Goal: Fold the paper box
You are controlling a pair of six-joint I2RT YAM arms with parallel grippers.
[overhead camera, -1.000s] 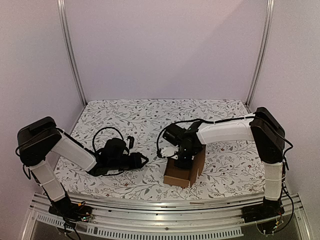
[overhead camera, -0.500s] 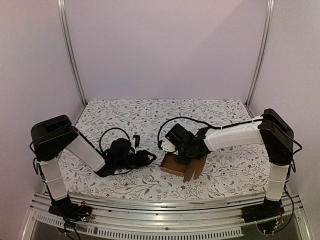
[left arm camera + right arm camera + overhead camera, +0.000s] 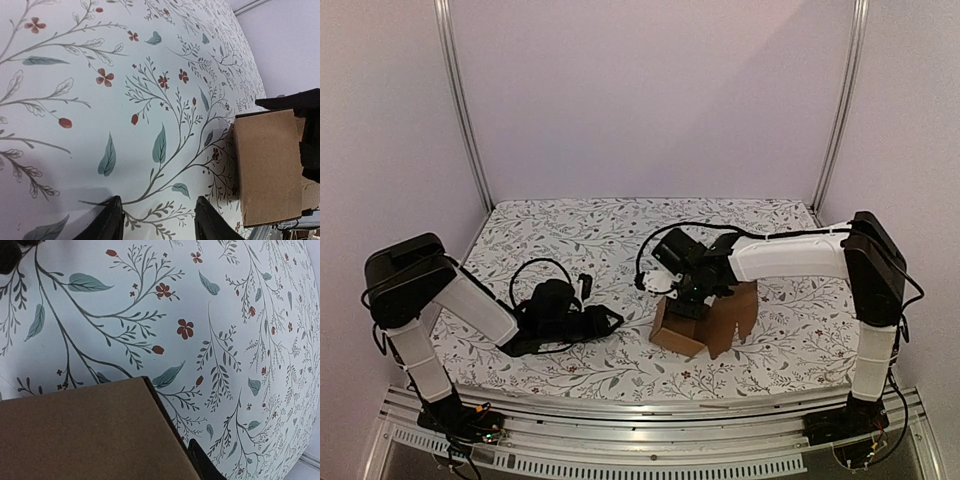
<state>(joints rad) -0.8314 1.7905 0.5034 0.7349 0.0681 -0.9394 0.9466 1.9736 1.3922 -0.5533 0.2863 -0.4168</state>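
Paper box (image 3: 725, 322) sits on the flowered tabletop (image 3: 570, 230), directly under the right gripper (image 3: 692, 298). It lies off the fingertip end of the left gripper (image 3: 608, 322), apart from it, with bare cloth between. The box is part-formed: walls standing, one flap sticking out on the side away from the left gripper.

Right gripper: down against the top of the box. Its wrist view shows a brown panel close under the camera and only one dark fingertip (image 3: 200, 462) at the panel's corner. Whether its jaws are apart or closed on cardboard cannot be told.

Left gripper: low over the tabletop, jaws apart, nothing between them. The box's near wall shows ahead of it in its wrist view.

Step in hand, as judged: seating a panel or flap with the right gripper while the box stands unbraced.

Notes for doing it well:
- Push along the crease, not across the panel; this board probably buckles if loaded mid-panel.
- The box looks light and likely slides on cloth. Bringing the left gripper up to the near wall as a backstop would hold it in place.
- Use low, even pressure so the standing walls do not splay.
- The loose flap probably needs tucking next; leave it free, not trapped underneath.
- Risk: the box tips toward the loose flap.
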